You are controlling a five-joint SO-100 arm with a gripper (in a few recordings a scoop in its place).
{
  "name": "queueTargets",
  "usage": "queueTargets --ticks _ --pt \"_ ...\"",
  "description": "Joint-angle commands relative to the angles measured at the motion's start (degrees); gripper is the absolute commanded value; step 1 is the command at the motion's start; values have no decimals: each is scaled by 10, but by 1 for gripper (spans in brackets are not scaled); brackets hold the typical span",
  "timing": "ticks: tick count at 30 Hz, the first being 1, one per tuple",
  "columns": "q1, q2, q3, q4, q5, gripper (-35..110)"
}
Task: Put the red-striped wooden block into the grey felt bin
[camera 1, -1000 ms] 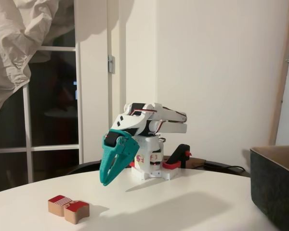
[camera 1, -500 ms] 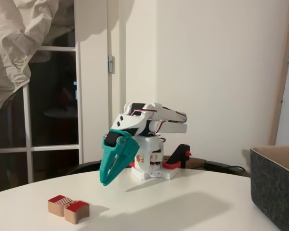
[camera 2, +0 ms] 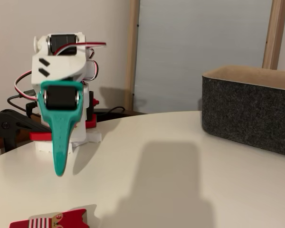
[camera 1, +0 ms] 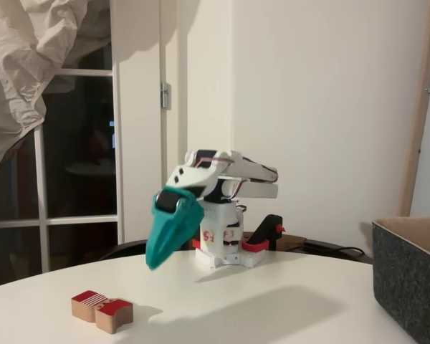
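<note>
The end effector [camera 1: 152, 264] hangs clenched and empty above the tabletop [camera 1: 272, 301], with the block [camera 1: 89, 304] lying below and to its left in a fixed view. The approach calls for spreading the fingers before descending, then straddling the striped block; the bin [camera 1: 410, 279] waits far to the right.

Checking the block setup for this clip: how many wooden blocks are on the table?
1, near the table's front left edge in a fixed view: the red-striped wooden block. The grey felt bin's floor is hidden.
</note>
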Motion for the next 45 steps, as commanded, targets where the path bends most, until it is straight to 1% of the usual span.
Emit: queueTargets --ticks 1,5,8,10,17,22,28,30,33,37,41,45 --pt "0 9 -79 3 36 0" --pt "-20 -38 -171 3 81 0" --pt "-60 -87 -235 2 152 2" --pt "-80 -116 -263 -2 166 2" --pt "-85 -239 -288 -103 37 7" --pt "-85 -306 -337 -105 -48 4" --pt "-79 -397 -376 -105 -98 4" --pt "-73 -425 -384 -98 -135 5" --pt "-68 -461 -390 -76 -181 13" --pt "-69 -503 -393 -37 -220 21" --pt "-71 -534 -393 4 -242 28" --pt "-80 -565 -393 30 -239 35"
